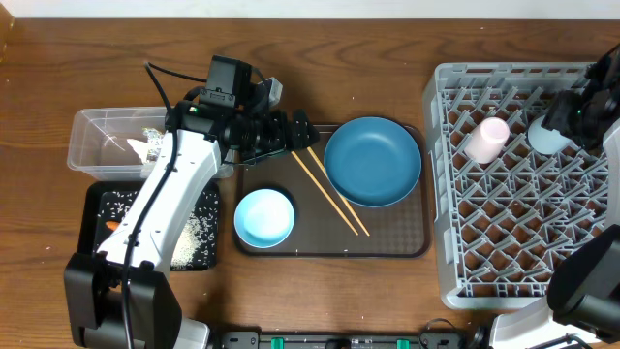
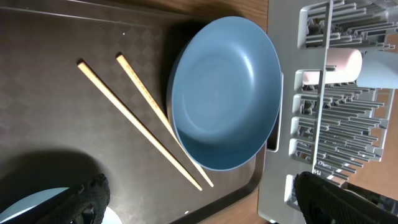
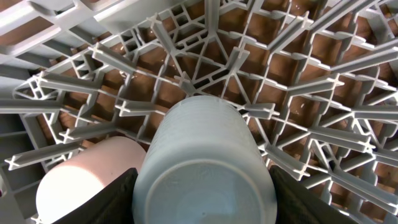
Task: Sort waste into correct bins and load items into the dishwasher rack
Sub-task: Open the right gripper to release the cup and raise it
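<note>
Right pincer (image 3: 202, 202) clamped on the light blue cup (image 3: 205, 149), down among the pegs of the dishwasher rack (image 1: 513, 242)!
That grey rack fills the right of the overhead view. On the surface at centre, the brown serving tray (image 1: 387, 237) carries the blue plate (image 1: 373, 160), pale bowl (image 1: 263, 215) and two chopsticks (image 1: 329, 189). A pinkish cup (image 1: 487, 139) lies just beside the blue one, and the left pincer (image 1: 298, 131) gapes wide over the tray's upper left.

Dark brown rectangular serving tray (image 1: 387, 233), raised rim, rounded corners, faint checkered texture: just toward 6 o'clock from overhead centre, long sides running 9 to 3 o'clock. Brown wood-grain table (image 1: 387, 58) underneath, showing on every side.
</note>
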